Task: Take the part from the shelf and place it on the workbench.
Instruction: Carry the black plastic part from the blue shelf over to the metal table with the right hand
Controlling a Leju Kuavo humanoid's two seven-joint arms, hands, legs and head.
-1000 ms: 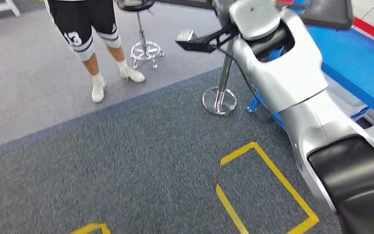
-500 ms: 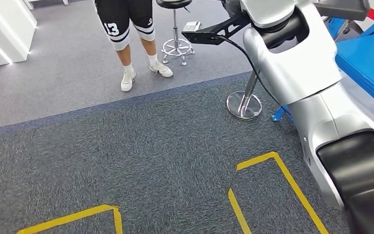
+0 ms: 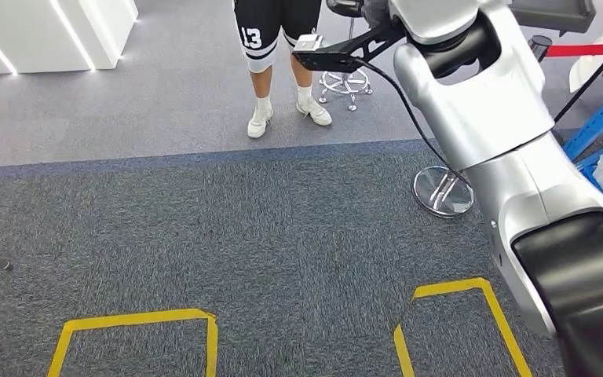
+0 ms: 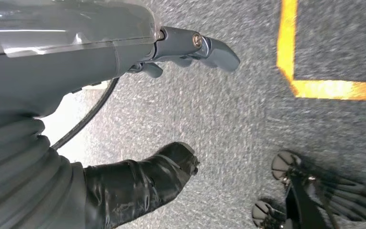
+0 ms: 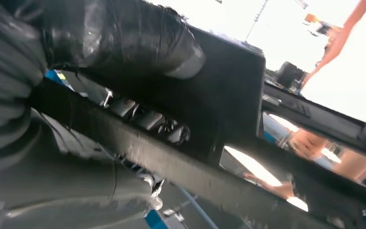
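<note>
Head view: the silver right arm (image 3: pixel 479 118) reaches up and forward, the part's dark edge (image 3: pixel 553 14) showing past its wrist. Grey carpet (image 3: pixel 228 236) stretches ahead, marked with yellow tape squares (image 3: pixel 137 320), bordered by lighter floor where a person (image 3: pixel 279 47) stands beside a stool (image 3: pixel 345 78). A stanchion base (image 3: pixel 443 192) sits near a blue rack (image 3: pixel 601 126).

Left wrist view: the left robot hand (image 4: pixel 181 47) hangs over carpet, fingers apart, holding nothing.

Right wrist view: the right robot hand (image 5: pixel 124 43) grips a black frame-like part (image 5: pixel 219 109), thumb pressed over it.
</note>
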